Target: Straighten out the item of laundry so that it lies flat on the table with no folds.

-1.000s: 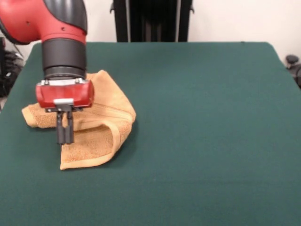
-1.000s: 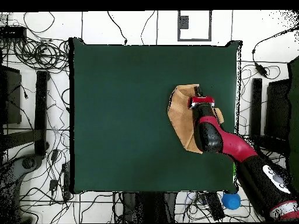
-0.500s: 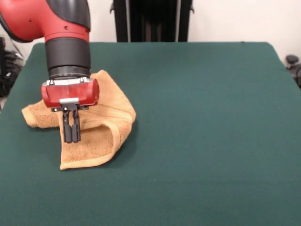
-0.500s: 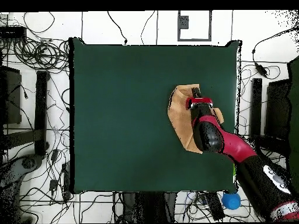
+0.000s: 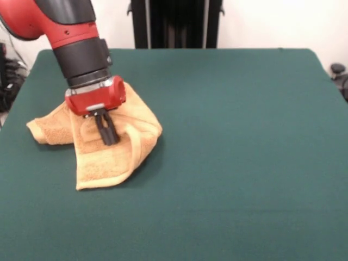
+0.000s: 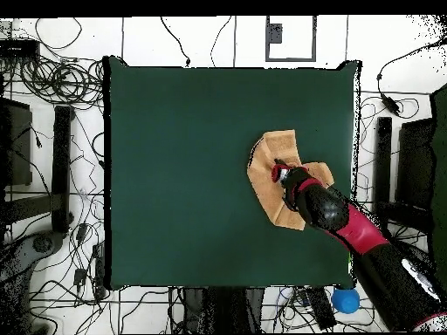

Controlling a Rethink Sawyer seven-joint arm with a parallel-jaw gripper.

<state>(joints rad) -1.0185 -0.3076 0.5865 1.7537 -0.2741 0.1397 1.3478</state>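
The item of laundry [image 5: 103, 155], a golden-tan towel, lies crumpled and folded over itself near the left side of the green table [image 5: 244, 136] in the front view. One flap reaches left, and a folded lobe curls round on the right. My gripper [image 5: 109, 134] comes down tilted onto the towel's middle. Its black fingers are pressed together into the cloth. In the overhead view the towel [image 6: 266, 179] sits near the right edge of the table [image 6: 175, 174], with the gripper [image 6: 278, 166] on it and the arm covering its lower right part.
Green cloth spreads wide to the right of the towel in the front view. A black stand [image 5: 174, 24] rises behind the table's far edge. Cables litter the floor [image 6: 52, 87] around the table, and a blue ball [image 6: 347, 300] lies by the robot's base.
The gripper has swung right and tilted, its fingers now further up the towel. The towel shifted slightly right with it, and its folded lobe bulges more.
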